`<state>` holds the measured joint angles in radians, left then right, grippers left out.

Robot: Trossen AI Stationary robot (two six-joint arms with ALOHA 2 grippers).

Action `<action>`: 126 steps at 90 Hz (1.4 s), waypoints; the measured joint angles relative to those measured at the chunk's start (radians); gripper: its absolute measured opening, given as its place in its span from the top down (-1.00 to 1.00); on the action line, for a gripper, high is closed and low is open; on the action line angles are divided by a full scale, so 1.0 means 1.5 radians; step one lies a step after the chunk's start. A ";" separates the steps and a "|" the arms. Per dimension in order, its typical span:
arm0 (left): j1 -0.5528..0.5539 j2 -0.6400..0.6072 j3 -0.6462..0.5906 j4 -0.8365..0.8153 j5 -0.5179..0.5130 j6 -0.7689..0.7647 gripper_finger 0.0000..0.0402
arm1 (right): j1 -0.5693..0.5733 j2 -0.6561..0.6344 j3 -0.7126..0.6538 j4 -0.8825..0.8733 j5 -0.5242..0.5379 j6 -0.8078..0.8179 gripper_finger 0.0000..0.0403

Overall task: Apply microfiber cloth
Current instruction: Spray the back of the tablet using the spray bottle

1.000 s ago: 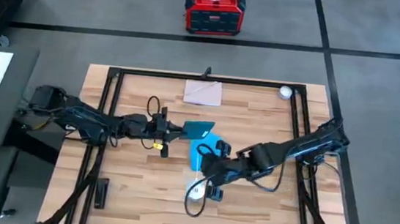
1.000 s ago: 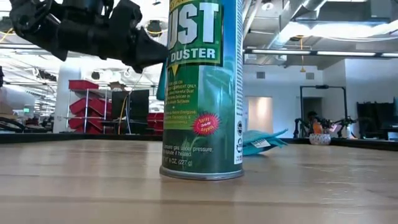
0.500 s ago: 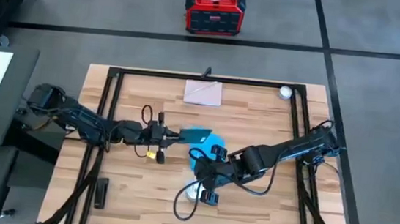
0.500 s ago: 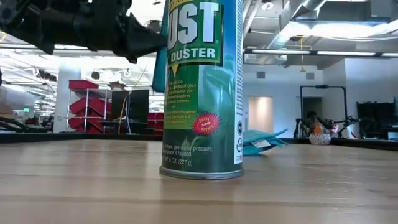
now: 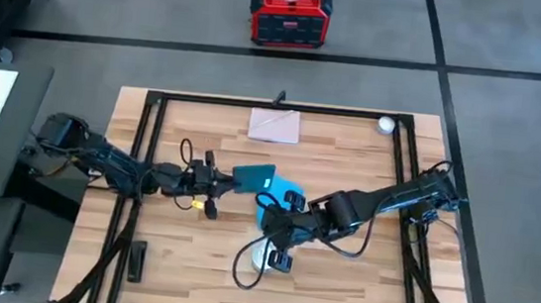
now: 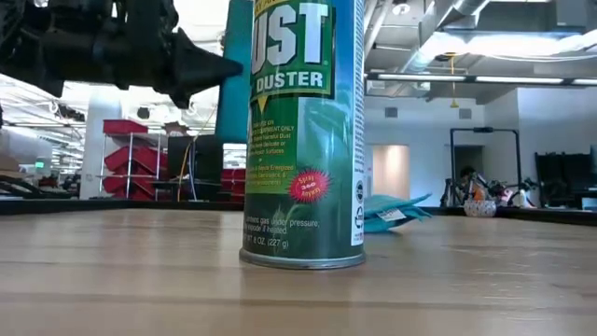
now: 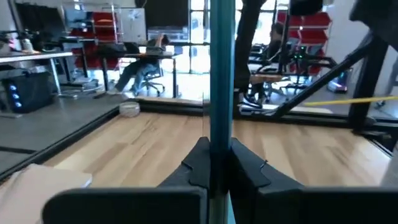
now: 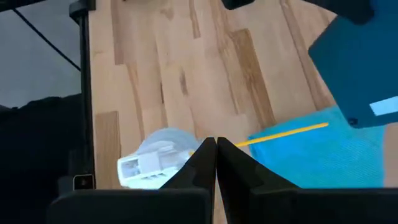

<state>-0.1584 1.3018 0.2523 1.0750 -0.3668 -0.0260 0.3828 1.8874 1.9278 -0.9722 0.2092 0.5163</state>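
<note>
i've got the left gripper (image 5: 225,179) clamped on the edge of a teal-blue flat piece (image 5: 253,177), held up off the table (image 5: 351,139). in the left wrist view that piece (image 7: 221,81) runs edge-on straight up out from btwn my two fingers (image 7: 199,163), so it's standing on edge, long axis pointing away from the gripper toward table centre. can't tell if it's part of the cloth or a separate flat thing.

the microfiber cloth (image 5: 284,199) lies flat on the wood just beside that held piece, on the side toward the right arm. in the right wrist view a corner of the cloth (image 8: 329,158) spreads flat, with a thin yellow straw (image 8: 283,135) lying across its edge.

right gripper (image 5: 282,242) sits just past the cloth, above the dust can (image 5: 262,259), jaws together, holding nothing. the can's white nozzle top (image 8: 152,160) shows right by the fingertips. low view: can (image 6: 303,131) upright on the table.

room: beige sheet (image 5: 275,125) near the far frame rail, well apart from the cloth; small white round tub in the far corner. open wood on the near side of the cloth, apart from the can.
</note>
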 joint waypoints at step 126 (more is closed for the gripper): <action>-0.001 0.000 0.000 0.025 -0.005 -0.008 0.98 | 0.009 0.030 0.000 0.019 -0.027 0.034 1.00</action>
<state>-0.1596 1.3018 0.2523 1.1119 -0.3744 -0.0387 0.3969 1.9327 1.9278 -0.9440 0.1692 0.5677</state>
